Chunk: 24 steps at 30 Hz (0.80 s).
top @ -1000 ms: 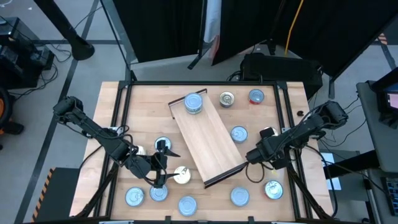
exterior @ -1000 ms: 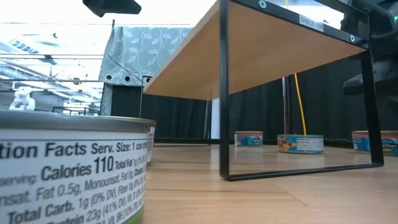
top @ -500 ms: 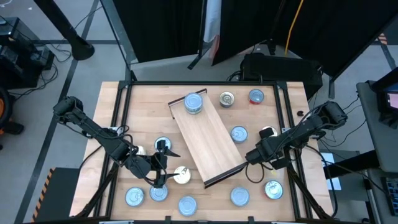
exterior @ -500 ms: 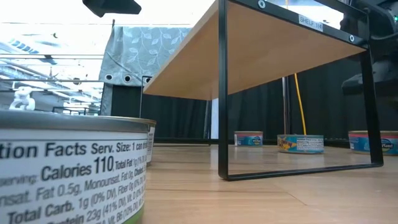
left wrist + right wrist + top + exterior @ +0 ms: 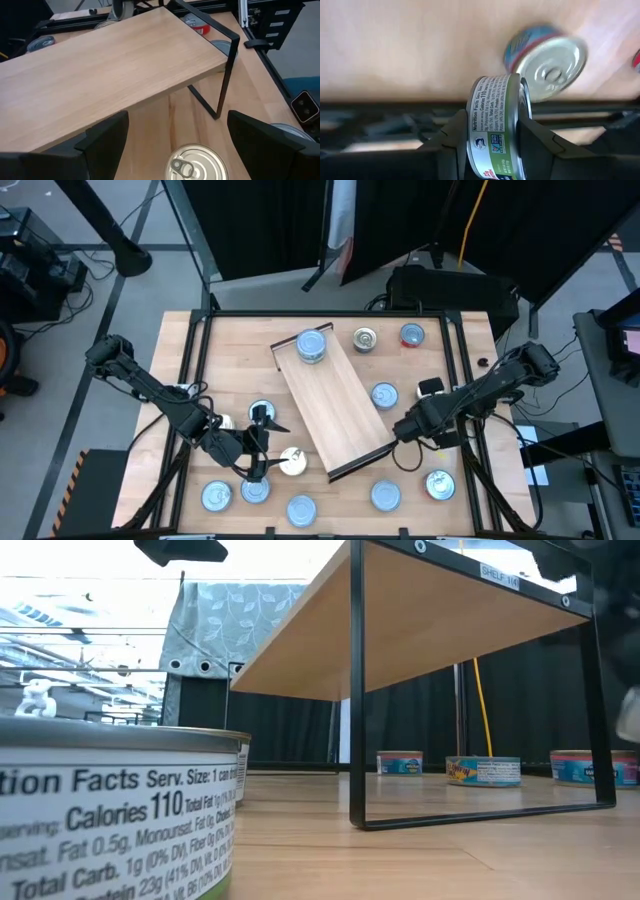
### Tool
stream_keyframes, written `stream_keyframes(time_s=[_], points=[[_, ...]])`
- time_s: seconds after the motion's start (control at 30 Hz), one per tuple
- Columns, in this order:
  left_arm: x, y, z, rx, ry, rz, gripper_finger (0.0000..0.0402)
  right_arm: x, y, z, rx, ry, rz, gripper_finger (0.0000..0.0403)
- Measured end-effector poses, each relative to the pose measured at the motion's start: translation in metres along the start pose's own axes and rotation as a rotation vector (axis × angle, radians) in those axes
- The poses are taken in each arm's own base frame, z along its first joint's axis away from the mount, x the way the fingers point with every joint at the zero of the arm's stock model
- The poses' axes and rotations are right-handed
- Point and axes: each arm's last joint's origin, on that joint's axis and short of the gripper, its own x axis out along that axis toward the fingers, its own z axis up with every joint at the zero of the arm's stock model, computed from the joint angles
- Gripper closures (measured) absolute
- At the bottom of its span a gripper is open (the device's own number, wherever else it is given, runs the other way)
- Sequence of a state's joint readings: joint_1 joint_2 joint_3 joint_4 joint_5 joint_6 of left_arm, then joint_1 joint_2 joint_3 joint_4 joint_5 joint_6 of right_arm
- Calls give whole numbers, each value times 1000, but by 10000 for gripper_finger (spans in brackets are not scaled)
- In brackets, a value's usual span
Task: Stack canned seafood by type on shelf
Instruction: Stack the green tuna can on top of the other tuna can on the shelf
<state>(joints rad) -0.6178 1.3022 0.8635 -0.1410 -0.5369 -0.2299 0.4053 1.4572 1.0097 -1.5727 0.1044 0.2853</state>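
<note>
Pale wood fills the scene as the long rectangular light-wood shelf (image 5: 333, 405) on thin black legs is standing diagonally across the wooden tabletop (image 5: 232, 355). One blue-topped round tin (image 5: 312, 347) is sitting on the shelf's far end. The right gripper (image 5: 492, 137) is hovering just beside the shelf's near right corner, its jaws pinching a green-and-white labelled round tin (image 5: 496, 131) held on edge, with another silver-topped tin (image 5: 546, 64) lying on the wood beyond it. The left gripper (image 5: 172, 145) is hanging over the tabletop's near left area, jaws spread wide above a cream pull-tab tin (image 5: 193, 162) that is resting on the wood between the fingers, untouched. More blue-topped tins are sitting along the tabletop's near edge (image 5: 302, 509) and to the right of the shelf (image 5: 384, 395), and a small silver tin (image 5: 365, 338) and a red-rimmed tin (image 5: 411, 335) are lying near the far edge.
</note>
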Motion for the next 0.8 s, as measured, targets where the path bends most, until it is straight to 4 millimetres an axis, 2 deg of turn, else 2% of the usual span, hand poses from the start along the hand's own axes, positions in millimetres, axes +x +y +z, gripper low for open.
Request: stream_keyframes(time_s=[0.17, 0.37, 0.57, 0.8], points=[[0, 1, 0, 10, -3, 21, 63, -39, -6, -2, 120, -177, 23, 283], [0, 1, 0, 12, -5, 31, 63, -94, -20, -14, 264, -479, -15, 283], [-1, 4, 4, 70, -40, 137, 63, -144, -33, -11, 367, -972, 7, 282], [-10, 8, 36, 180, -173, 384, 63, -195, -57, 1, 372, -1513, 7, 282]])
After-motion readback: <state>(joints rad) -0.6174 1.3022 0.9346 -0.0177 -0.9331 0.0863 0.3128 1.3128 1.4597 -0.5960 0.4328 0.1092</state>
